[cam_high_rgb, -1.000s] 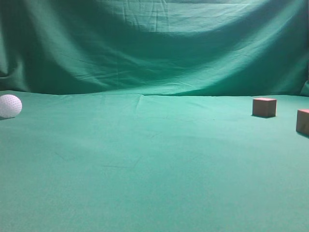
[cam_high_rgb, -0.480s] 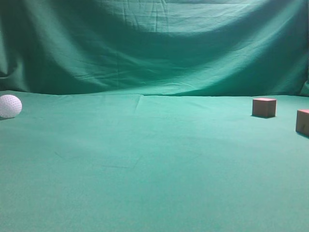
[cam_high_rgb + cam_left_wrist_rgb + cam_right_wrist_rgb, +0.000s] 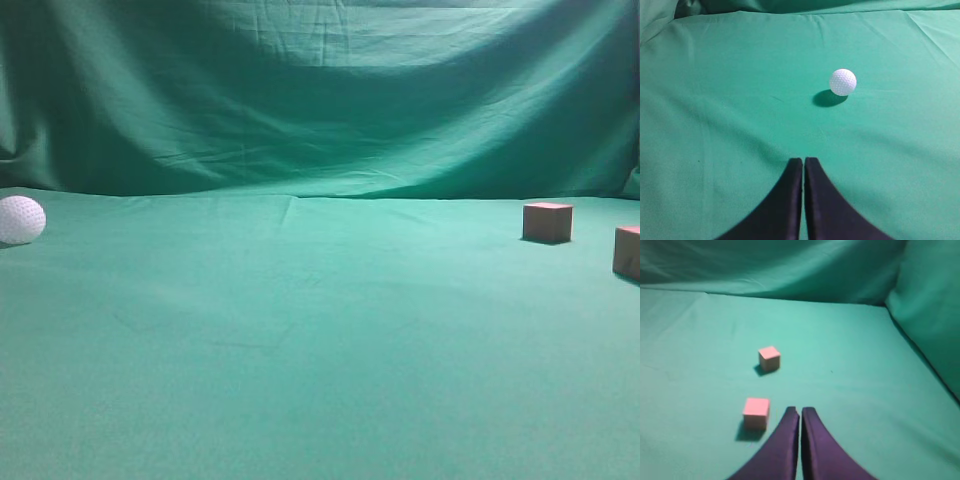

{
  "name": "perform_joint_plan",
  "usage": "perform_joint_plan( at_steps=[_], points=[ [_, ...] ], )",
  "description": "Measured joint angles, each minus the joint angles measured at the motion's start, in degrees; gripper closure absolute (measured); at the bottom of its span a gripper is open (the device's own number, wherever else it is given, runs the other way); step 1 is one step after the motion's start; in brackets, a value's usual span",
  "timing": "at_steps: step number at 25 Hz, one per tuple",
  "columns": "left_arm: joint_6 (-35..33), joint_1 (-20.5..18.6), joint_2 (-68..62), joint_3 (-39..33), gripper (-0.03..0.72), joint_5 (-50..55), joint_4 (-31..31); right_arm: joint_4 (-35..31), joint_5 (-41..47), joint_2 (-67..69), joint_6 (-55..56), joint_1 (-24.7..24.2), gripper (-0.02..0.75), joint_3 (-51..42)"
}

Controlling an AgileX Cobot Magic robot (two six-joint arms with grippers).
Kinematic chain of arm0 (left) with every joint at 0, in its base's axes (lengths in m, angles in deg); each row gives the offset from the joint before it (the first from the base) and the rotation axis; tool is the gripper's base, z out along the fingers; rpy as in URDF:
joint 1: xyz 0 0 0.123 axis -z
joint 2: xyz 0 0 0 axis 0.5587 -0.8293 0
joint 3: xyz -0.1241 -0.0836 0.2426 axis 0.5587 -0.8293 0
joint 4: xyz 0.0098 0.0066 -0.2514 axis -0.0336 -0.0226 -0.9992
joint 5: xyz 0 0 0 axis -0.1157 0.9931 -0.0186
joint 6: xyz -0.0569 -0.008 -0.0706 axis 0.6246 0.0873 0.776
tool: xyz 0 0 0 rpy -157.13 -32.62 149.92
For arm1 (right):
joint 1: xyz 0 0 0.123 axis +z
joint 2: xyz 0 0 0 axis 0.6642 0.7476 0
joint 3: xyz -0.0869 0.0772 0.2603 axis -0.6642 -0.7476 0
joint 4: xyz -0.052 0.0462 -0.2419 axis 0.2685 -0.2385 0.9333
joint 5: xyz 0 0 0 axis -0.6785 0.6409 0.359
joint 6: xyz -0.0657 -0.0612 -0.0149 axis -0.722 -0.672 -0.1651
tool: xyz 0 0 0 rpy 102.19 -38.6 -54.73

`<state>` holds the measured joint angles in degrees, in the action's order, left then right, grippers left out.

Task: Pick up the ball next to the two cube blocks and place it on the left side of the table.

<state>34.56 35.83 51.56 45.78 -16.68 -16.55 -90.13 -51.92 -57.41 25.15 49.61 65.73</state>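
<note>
The white dimpled ball rests on the green table at the far left edge of the exterior view. It also shows in the left wrist view, ahead and right of my left gripper, which is shut and empty, well apart from it. Two reddish-brown cube blocks sit at the far right. In the right wrist view the near cube lies just left of my shut, empty right gripper, and the far cube lies beyond. Neither gripper shows in the exterior view.
A green cloth backdrop hangs behind the table and folds up along the right side. A wide stretch of bare cloth lies between the ball and the cubes.
</note>
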Motion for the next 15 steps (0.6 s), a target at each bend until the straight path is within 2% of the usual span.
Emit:
perform_joint_plan(
  at_steps=[5,15],
  points=[
    [0.0,0.0,0.0,0.0,0.688,0.0,0.0,0.0,-3.3,-1.4,0.1,-4.0,0.738,-7.0],
    [0.0,0.0,0.0,0.0,0.688,0.0,0.0,0.0,-4.9,-1.4,1.8,-4.7,0.738,-9.1]
  ],
)
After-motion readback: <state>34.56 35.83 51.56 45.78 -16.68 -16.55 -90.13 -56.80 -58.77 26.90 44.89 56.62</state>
